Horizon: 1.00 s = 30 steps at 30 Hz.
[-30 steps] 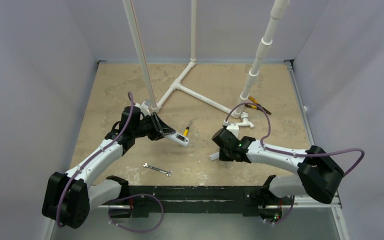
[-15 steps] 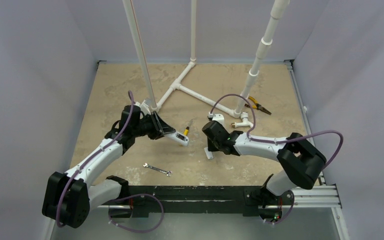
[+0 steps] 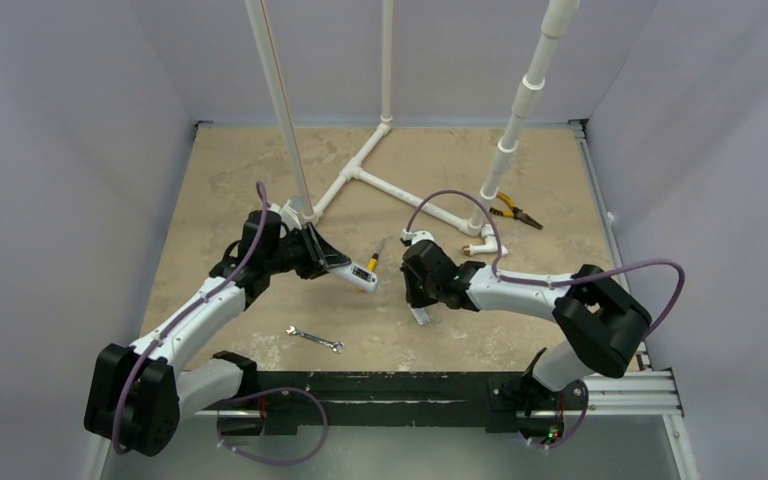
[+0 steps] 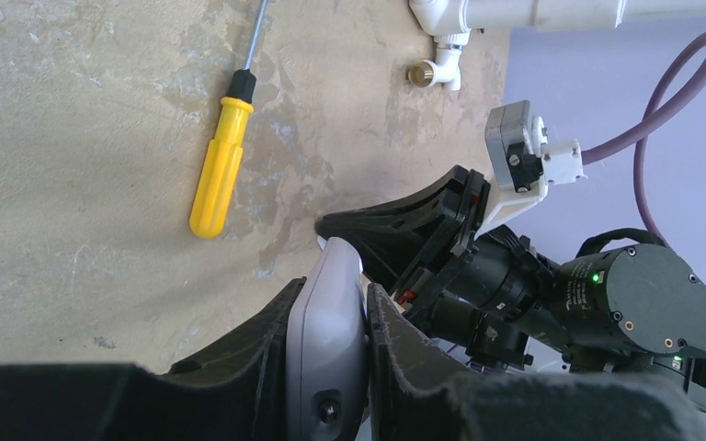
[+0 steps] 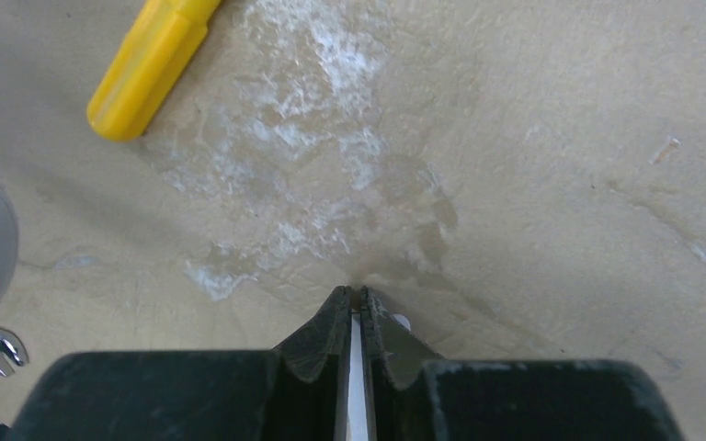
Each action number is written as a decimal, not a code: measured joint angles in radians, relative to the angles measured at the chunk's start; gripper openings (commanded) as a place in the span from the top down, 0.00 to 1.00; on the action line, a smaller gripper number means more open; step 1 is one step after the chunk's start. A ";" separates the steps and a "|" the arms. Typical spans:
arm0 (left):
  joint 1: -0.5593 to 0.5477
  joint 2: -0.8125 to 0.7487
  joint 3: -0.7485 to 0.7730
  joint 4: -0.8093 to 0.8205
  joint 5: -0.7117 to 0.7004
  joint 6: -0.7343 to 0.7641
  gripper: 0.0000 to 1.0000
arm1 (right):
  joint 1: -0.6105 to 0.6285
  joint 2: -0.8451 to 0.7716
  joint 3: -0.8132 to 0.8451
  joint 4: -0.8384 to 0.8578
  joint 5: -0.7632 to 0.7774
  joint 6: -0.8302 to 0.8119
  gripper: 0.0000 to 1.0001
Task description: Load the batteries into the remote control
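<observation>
The white remote control (image 3: 362,275) is held off the table, with my left gripper (image 3: 332,262) shut on its sides. From the left wrist, the remote (image 4: 331,331) sits tight between both fingers, and its rounded end pokes past my left gripper (image 4: 334,289). My right gripper (image 3: 421,298) points down just right of the remote. My right gripper (image 5: 352,299) is shut on a thin white flat piece (image 5: 350,377), whose lower end (image 3: 420,316) shows below the fingers. The right fingers (image 4: 395,225) are close to the remote's end. No batteries are in view.
A yellow-handled screwdriver (image 3: 372,262) lies between the arms. A small wrench (image 3: 315,340) lies nearer the front edge, and pliers (image 3: 513,212) lie at the back right. White PVC pipes (image 3: 390,190) run across the back and rise as posts, with a brass fitting (image 4: 420,72) nearby.
My right arm has swung left towards the remote, carrying the thin white piece with it. The left arm and the remote have stayed put.
</observation>
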 measured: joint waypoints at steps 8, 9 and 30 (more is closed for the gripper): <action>0.000 0.000 0.000 0.000 -0.003 0.000 1.00 | 0.000 -0.122 -0.016 -0.064 0.055 -0.016 0.79; 0.000 0.000 0.000 0.000 -0.003 0.000 1.00 | 0.000 -0.140 -0.016 -0.059 0.058 -0.017 0.77; 0.000 -0.003 0.000 0.000 -0.003 0.000 1.00 | 0.071 -0.140 -0.058 -0.204 0.043 -0.074 0.35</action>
